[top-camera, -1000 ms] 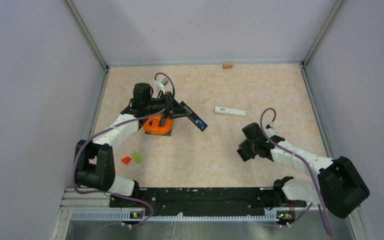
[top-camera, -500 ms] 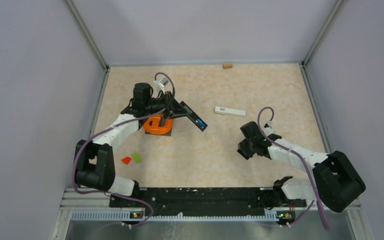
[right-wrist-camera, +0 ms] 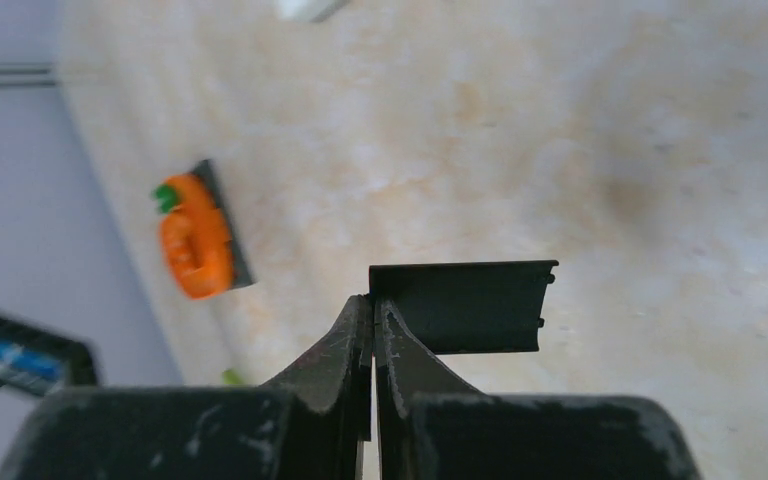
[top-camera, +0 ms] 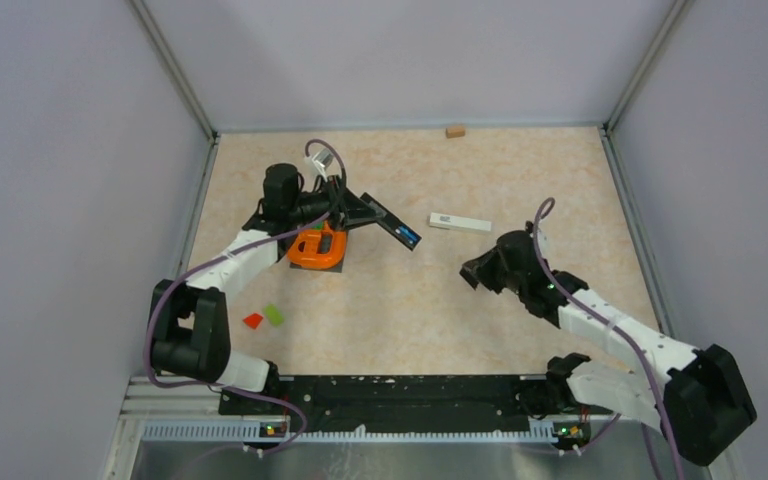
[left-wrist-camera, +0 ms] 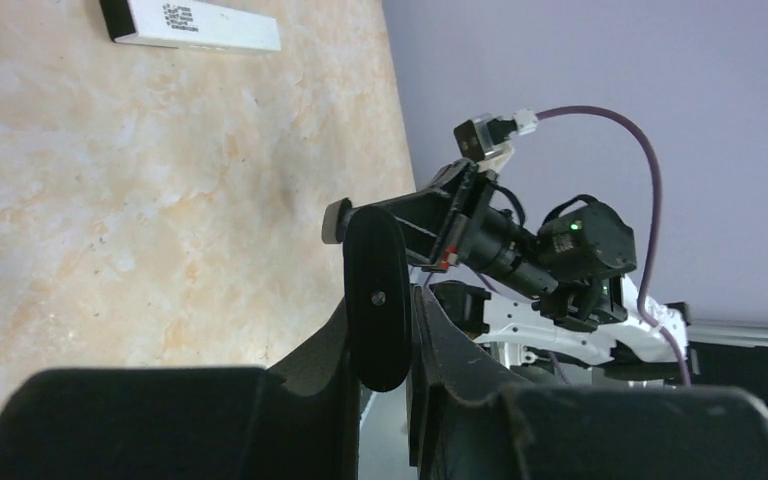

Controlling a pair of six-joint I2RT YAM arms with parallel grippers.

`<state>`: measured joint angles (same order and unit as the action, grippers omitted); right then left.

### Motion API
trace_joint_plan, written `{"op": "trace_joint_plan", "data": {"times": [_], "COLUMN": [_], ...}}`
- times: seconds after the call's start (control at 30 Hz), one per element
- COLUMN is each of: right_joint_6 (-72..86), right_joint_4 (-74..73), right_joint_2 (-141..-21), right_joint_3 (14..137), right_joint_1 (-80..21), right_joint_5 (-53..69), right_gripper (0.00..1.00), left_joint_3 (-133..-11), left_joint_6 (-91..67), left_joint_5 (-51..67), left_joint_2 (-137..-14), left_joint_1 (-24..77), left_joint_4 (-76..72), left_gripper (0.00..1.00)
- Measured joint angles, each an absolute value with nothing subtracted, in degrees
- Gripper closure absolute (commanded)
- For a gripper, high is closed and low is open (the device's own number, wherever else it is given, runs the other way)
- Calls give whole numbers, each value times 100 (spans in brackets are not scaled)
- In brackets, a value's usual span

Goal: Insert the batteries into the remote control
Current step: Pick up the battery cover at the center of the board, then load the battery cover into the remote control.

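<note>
From above, your right gripper (top-camera: 469,272) had swung up and forward from its spot nearer the arm bases, ending close to the white bar (top-camera: 459,222) and facing the left arm. Its jaws had gone from partly open to pressed together. Your left gripper (top-camera: 352,215) had lifted and tilted the remote (top-camera: 392,226) slightly, leaving more of the orange holder (top-camera: 317,248) uncovered beneath it. Two blue batteries (top-camera: 410,238) showed in the open bay at the remote's far end, and I could not pick out any other batteries anywhere. In the left wrist view, the fingers were nearly closed and clamped on the remote, seen end-on as a dark oblong held clear of the table. The white bar lay well beyond it, and the right arm sat opposite. In the right wrist view, the fingertips met with no gap, pinching the edge of a thin black cover (right-wrist-camera: 460,305) that stuck out flat to one side, above bare tabletop. The orange holder sat far off, and the remote with its blue cells was at the frame's lower left. My reading is that you had just secured the battery door. You would still need to check the bay was full before bringing the cover across.
</note>
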<state>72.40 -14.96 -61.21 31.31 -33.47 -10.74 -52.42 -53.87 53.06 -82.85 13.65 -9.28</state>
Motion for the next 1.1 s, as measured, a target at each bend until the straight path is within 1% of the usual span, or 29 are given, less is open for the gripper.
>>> {"op": "trace_joint_plan", "data": {"times": [0.1, 0.23, 0.33, 0.5, 0.73, 1.1], "right_joint_6": [7074, 6965, 6963, 7105, 7472, 7719], "right_joint_4": [-998, -91, 681, 1892, 3188, 3540], "right_joint_2": [-5612, -5264, -5203, -5284, -5596, -5631], "right_joint_3": [3240, 3389, 3463, 3559, 3664, 3677], "right_joint_1": [-3347, -3345, -3345, -3345, -3347, -3371], "right_joint_5": [-821, -360, 73, 674, 1225, 1400], "right_gripper": [100, 100, 100, 100, 100, 100], "left_joint_3": [-5057, -4781, -4652, -4530, -4506, -4499], "left_joint_6": [-5913, -6687, -7334, -8123, -8545, -8774], "left_joint_5": [5306, 5308, 5306, 5306, 5264, 5131], "left_joint_2": [-8285, -8335, -8477, -8650, -8680, -8707], "left_joint_1": [1374, 1444, 1573, 1839, 2082, 2123], "left_joint_4": [-1546, -2427, -3271, -4278, -4858, -5111], "left_gripper": [100, 100, 100, 100, 100, 100]}}
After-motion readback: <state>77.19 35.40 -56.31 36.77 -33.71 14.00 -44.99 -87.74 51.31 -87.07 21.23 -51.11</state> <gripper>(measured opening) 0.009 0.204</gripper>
